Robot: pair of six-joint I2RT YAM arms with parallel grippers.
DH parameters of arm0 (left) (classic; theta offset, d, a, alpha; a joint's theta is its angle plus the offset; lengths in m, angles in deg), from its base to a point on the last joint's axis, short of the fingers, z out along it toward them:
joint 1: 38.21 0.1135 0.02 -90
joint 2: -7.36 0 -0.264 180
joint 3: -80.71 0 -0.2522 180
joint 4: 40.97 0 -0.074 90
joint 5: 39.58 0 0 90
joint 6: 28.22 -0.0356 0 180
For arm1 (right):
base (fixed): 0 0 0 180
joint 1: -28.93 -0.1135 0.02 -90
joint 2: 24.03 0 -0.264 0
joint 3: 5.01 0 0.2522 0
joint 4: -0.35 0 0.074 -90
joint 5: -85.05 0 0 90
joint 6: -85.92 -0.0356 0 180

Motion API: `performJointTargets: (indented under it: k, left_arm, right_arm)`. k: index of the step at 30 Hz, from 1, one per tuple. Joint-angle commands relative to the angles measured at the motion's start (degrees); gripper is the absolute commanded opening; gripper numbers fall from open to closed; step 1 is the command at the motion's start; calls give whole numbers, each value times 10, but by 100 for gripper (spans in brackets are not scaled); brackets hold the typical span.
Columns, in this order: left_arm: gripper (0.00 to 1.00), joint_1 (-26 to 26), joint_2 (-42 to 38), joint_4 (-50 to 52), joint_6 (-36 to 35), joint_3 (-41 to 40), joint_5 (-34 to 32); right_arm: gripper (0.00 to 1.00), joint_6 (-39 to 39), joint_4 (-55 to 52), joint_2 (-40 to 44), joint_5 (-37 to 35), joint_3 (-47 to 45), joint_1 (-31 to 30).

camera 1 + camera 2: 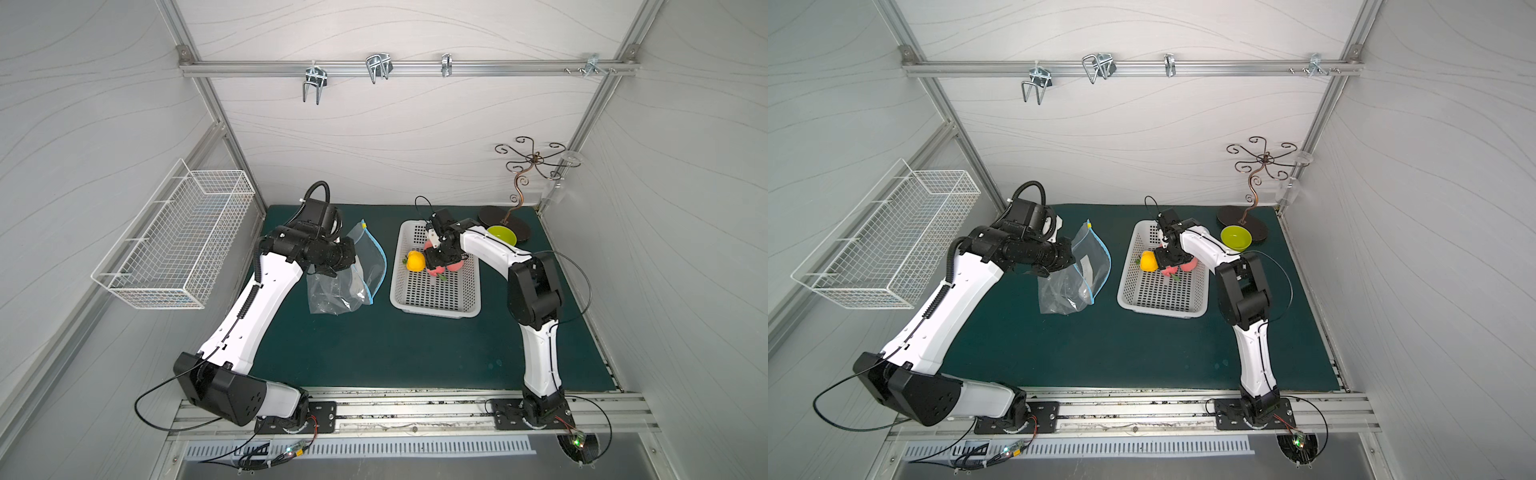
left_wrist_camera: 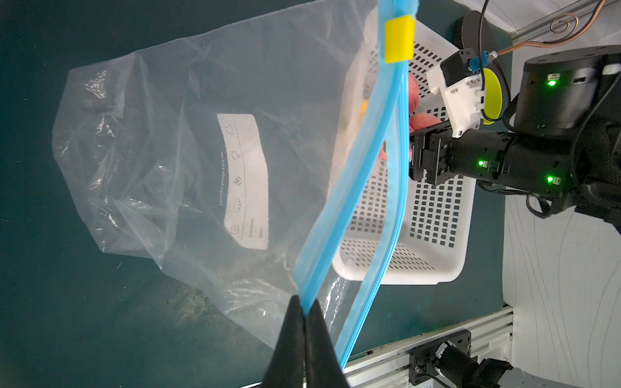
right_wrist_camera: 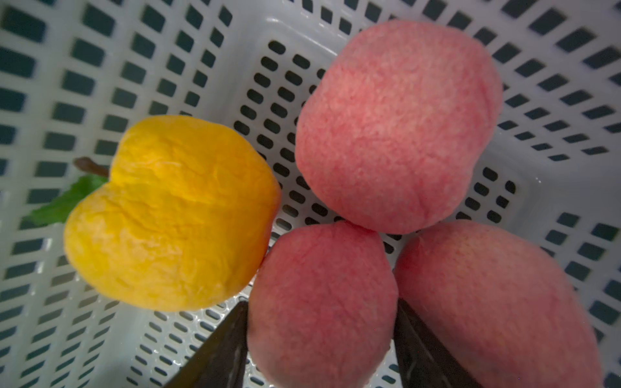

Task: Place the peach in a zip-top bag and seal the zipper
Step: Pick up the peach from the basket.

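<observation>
Far left, a white wire basket (image 1: 174, 245) is hanging on the side wall, clear of the green surface (image 1: 374, 353).

My left hand (image 2: 305, 314) is standing fully closed. Its fingertips are pinching one lip of the zipper (image 2: 349, 198), well away from the yellow piece (image 2: 399, 38) at the strip's far end. By that pinch I am holding the zip-top bag (image 1: 338, 286) partly raised over the left half of the surface, with its crumpled bottom resting on the mat. The mouth is facing right and gaping, the two blue lips bowing apart. A white label (image 2: 247, 181) is showing on the clear plastic.

Just right of the bag, and apart from it, a white perforated basket (image 1: 434, 311) is sitting at mid-surface. In its far half a yellow fruit (image 3: 174, 215) with a green leaf is lying left of three pink fruits.

My right hand (image 3: 322, 304) is reaching down into the basket, about half open. Its two fingers are lying against opposite sides of the peach (image 3: 322, 268). The peach is inside the basket, touching two other pink peaches (image 3: 396, 124).

Further right, a green bowl (image 1: 501, 235) is sitting by my right arm. Beside it, a metal stand (image 1: 523, 228) with curled hooks is occupying the far right corner.
</observation>
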Motion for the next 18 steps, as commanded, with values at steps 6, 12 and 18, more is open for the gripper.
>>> performJointTargets:
  k: [6, 12, 18]
  left_arm:
    - [0, -2, -3, 6, -9, 19, -2]
    - [0, -2, -3, 6, -10, 21, 1]
    - [0, -2, -3, 4, -8, 22, 3]
  right_arm:
    - [50, -15, -1, 34, 35, -15, 17]
    - [50, -38, 51, 152, 120, -66, 41]
    - [51, -47, 131, 247, 264, -116, 52]
